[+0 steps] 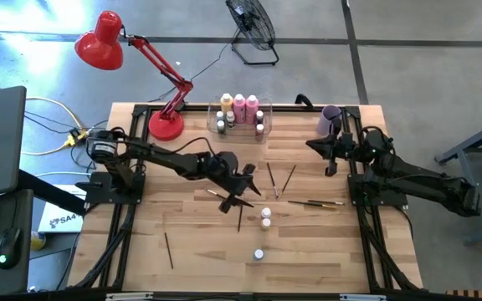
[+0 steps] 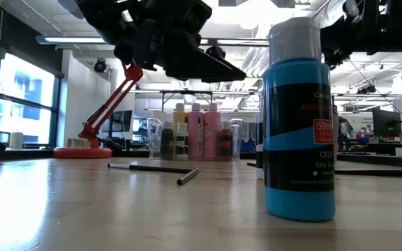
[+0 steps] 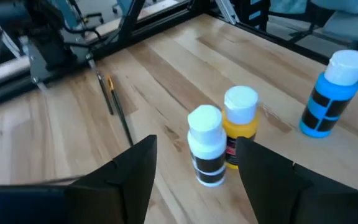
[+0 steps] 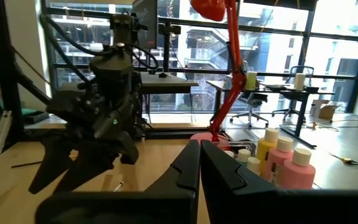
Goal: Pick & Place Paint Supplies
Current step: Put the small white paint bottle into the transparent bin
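My left gripper (image 1: pixel 252 187) hangs open above the table's middle, touching nothing. Just beyond its fingertips stand two tiny white-capped bottles, one black-and-white (image 3: pixel 207 147) and one yellow (image 3: pixel 240 123), with a blue one (image 3: pixel 333 93) farther off toward the near edge (image 1: pixel 258 254). The blue bottle (image 2: pixel 299 118) stands large in the low view. Thin paintbrushes (image 1: pixel 315 202) lie loose around them. The taller pink and yellow bottles (image 1: pixel 241 106) stand in the clear bin (image 1: pixel 221 124) at the far edge. My right gripper (image 4: pixel 199 167) waits shut at the far right, near the lilac cup (image 1: pixel 331 119).
A red desk lamp (image 1: pixel 166 125) stands on the far left of the table. More brushes lie near the left gripper (image 1: pixel 239 219) and toward the near left (image 1: pixel 168 249). Bare wood lies between the bottles and brushes on the near half of the table.
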You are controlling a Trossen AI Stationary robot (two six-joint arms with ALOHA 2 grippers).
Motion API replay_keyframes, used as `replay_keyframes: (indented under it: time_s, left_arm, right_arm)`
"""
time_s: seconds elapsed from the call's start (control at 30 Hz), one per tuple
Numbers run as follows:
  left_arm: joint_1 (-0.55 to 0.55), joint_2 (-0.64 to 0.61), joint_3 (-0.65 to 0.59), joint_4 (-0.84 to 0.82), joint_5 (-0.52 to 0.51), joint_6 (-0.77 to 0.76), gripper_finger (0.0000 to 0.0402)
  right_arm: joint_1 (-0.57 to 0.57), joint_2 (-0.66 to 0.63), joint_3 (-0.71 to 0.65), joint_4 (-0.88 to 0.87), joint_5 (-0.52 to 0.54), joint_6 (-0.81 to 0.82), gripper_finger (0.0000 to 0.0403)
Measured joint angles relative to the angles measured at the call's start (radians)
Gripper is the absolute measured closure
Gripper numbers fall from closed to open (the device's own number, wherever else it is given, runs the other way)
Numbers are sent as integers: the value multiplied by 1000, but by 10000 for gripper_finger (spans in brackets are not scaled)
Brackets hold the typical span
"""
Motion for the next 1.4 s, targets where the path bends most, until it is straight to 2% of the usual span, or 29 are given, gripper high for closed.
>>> replay_keyframes:
  time_s: [0.17,0.43,0.53,0.6,0.83,1.07,1.4]
  left_arm:
    - [3,0,0,3,2,-105,190]
    - [3,48,10,74,1,-143,190]
    - [1,82,25,47,-1,-171,190]
    - [-5,129,70,77,-6,-177,190]
    - [-10,175,141,-68,6,-163,190]
    - [-25,177,144,-59,44,-162,190]
    - [-23,186,156,-37,36,-163,190]
  right_arm:
    - [0,0,0,4,-44,0,399]
    - [0,0,0,15,-41,-2,399]
    - [0,0,0,21,-38,-4,399]
    - [0,0,0,21,-39,-8,399]
    - [0,1,0,23,-38,-11,399]
    - [0,1,0,28,-37,-11,399]
    - [0,1,0,36,-38,-11,399]
